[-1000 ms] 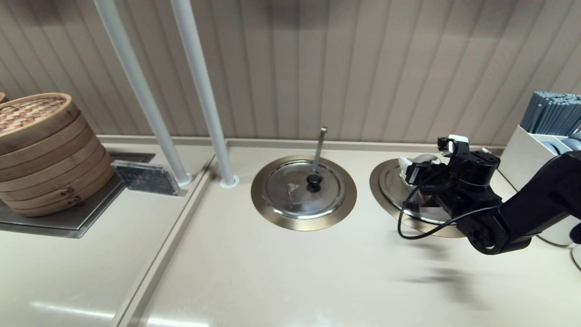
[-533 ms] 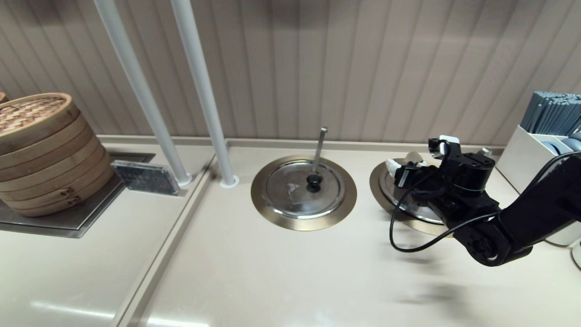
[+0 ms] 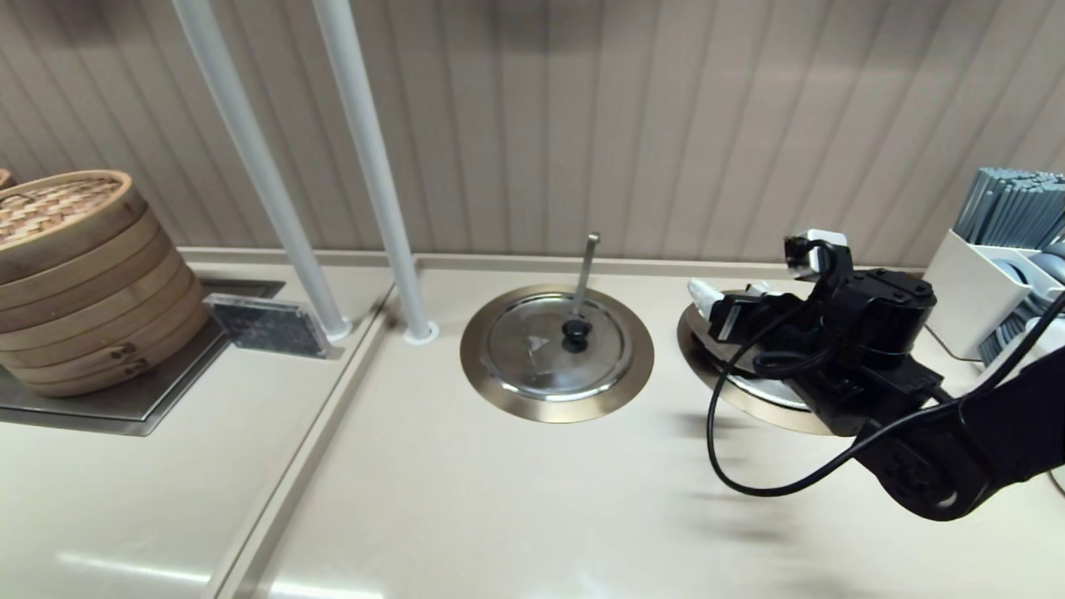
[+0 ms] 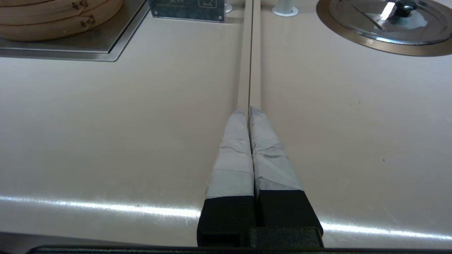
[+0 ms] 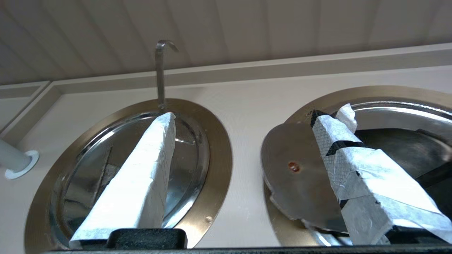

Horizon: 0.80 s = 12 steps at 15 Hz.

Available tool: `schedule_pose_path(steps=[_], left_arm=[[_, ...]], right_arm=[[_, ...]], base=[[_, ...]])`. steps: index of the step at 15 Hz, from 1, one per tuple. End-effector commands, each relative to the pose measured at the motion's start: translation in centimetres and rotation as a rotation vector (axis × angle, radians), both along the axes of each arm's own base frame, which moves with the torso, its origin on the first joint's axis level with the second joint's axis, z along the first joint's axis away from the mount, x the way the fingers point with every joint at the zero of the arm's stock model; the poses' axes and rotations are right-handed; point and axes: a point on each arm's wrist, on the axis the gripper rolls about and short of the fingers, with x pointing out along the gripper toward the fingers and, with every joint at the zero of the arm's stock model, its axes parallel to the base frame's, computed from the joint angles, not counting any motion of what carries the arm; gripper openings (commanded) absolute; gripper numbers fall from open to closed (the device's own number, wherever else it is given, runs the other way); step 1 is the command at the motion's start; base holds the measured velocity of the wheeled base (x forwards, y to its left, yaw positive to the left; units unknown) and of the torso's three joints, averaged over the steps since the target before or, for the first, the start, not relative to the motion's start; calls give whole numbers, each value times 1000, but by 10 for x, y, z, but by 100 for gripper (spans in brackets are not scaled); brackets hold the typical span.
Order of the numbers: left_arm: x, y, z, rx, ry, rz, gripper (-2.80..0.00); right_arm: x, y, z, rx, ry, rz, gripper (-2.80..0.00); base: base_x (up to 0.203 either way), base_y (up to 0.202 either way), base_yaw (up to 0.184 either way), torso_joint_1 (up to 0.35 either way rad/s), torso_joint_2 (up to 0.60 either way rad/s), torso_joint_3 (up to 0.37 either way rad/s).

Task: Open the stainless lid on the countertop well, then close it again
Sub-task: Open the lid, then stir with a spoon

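Observation:
My right gripper (image 3: 728, 294) hangs over the right-hand countertop well (image 3: 695, 345), jaws open wide. In the right wrist view the stainless lid (image 5: 296, 187) has one half tilted up. Its dull underside, with a small rivet, faces the camera. That raised flap stands between my fingers, against the taped finger (image 5: 353, 165) nearer the well's middle. The well's brass ring (image 5: 370, 92) and dark inside show behind it. In the head view only the lid's near edge (image 3: 761, 384) shows below the wrist. The knob and the broad ladle handle are hidden. My left gripper (image 4: 249, 110) is shut, low over the counter seam.
The similar lid (image 3: 556, 345) with a thin upright ladle handle (image 3: 587, 266) sits shut in the middle well. Two white poles (image 3: 366, 166) rise to the left of it. A bamboo steamer stack (image 3: 75, 274) stands far left, and a white chopstick holder (image 3: 990, 274) is close to my right arm.
My right gripper has moved left across the right well, and its wrist has risen. The left arm has not moved.

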Motion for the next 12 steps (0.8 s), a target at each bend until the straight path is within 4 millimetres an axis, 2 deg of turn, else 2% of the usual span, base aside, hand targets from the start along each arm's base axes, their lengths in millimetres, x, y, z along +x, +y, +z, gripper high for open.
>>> schedule_pose_path(steps=[1, 4, 7, 10, 12], left_arm=[[0, 0, 0, 0, 0, 0, -280], [0, 0, 0, 0, 0, 0, -280], [0, 0, 0, 0, -1, 0, -280], [0, 0, 0, 0, 0, 0, -280], [0, 0, 0, 0, -1, 0, -280]], right_arm=[[7, -21, 13, 3, -19, -66, 0], [35, -66, 25, -19, 76, -206, 0], [67, -101, 36, -20, 217, -299, 0], [75, -123, 26, -42, 487, -339, 0], [86, -139, 11, -32, 560, -348, 0]], base=[[0, 0, 0, 0, 0, 0], [0, 0, 0, 0, 0, 0], [0, 0, 0, 0, 0, 0], [0, 0, 0, 0, 0, 0], [0, 0, 0, 0, 0, 0]])
